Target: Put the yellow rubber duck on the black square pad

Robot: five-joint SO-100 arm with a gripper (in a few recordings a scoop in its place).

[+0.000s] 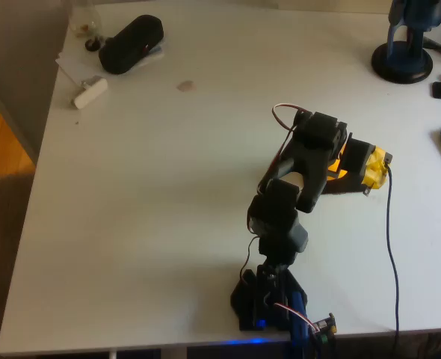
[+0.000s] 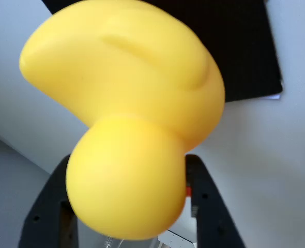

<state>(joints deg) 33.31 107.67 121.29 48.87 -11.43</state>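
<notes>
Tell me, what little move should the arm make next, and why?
Probably carry on toward the black square pad, then lower. The wrist view shows the yellow rubber duck between the gripper fingers, with the pad just beyond it, so it seems held but not yet placed.

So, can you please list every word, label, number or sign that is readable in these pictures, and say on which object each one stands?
None can be read in either view.
Yellow rubber duck, held in the gripper: plain, no print.
Black square pad: no marking visible.
Black oblong case: no readable label.
Small board at the arm's base: too small and blurred to read.
</notes>
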